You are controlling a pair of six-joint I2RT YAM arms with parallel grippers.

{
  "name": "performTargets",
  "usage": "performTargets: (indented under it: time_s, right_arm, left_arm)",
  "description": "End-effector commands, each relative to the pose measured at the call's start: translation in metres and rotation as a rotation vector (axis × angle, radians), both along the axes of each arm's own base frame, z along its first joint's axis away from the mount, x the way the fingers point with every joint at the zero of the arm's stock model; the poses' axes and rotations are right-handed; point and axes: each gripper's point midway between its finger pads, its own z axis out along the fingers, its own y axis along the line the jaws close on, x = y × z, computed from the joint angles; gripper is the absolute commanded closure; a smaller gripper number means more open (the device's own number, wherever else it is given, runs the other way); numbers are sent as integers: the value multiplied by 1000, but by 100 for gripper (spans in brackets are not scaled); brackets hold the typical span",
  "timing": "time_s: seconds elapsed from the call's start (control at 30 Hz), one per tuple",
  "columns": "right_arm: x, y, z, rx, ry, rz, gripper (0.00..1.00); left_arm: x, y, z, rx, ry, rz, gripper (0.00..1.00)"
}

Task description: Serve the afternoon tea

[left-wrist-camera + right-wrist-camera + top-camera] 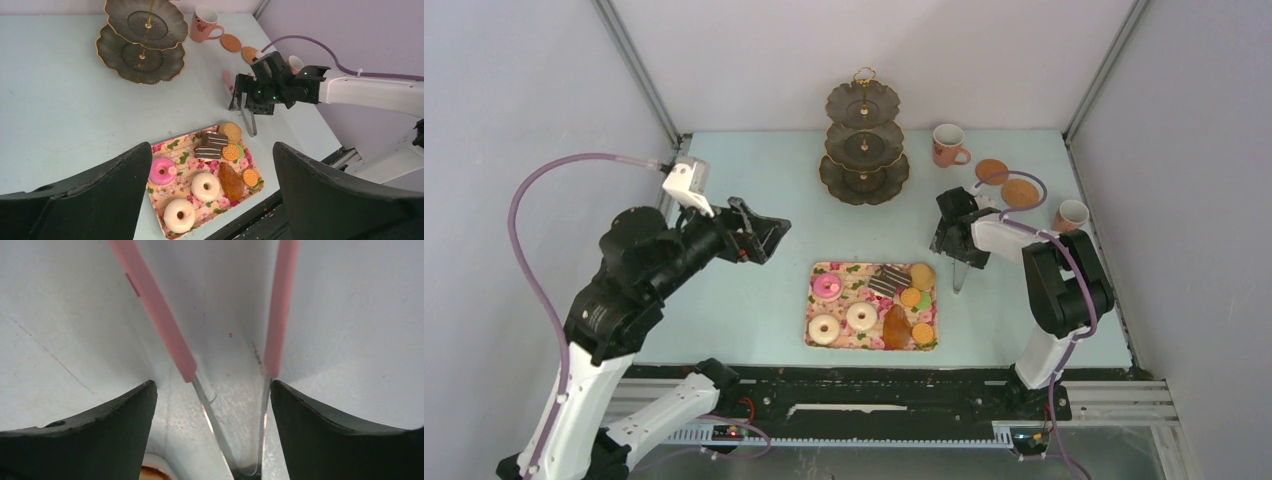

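The pastries lie on the floral tray [816, 310]: a pink donut [827, 288], two white donuts [826, 329], a striped chocolate slice [887, 281], a brown croissant [896, 326] and orange and green macarons [914, 298]. A pink mug [946, 145] and two cork coasters [991, 171] sit at the back right. My left gripper [759, 232] is open and empty, raised left of the tray; its wrist view [211, 150] looks down on the pastries. My right gripper [952, 250] is open and straddles the pink-handled tongs [155, 305] on the table.
A three-tier dark stand [864, 150] with a gold handle is at the back centre. A second mug [1070, 215] sits near the right wall, beside the right arm. The tongs' metal end [959, 275] points toward the tray's right edge.
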Motion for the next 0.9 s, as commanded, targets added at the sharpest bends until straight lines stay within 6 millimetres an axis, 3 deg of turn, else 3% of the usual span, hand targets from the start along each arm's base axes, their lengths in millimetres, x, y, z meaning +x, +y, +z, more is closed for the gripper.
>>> performTargets:
  time_s: [0.0,0.17,0.33,0.57,0.73,0.87]
  right_arm:
    - [7,-17,7,-75,-88,-60,17]
    - [13,-17,3,-61,-99,-71,25]
    - [16,-22,7,-53,-102,-52,39]
    - [19,-28,47,-19,-137,121,51]
    - [-1,-36,83,147,-86,196,52]
    - [-24,-27,102,364,-16,228,49]
  left_arm:
    - [-9,5,16,-82,-77,14,2]
    - [-19,14,11,-136,-107,39,2]
    - [-24,19,2,-150,-90,56,2]
    - [-24,27,7,-119,-67,92,2]
    - [-19,19,10,-103,-32,70,2]
    - [-11,4,11,-99,6,27,2]
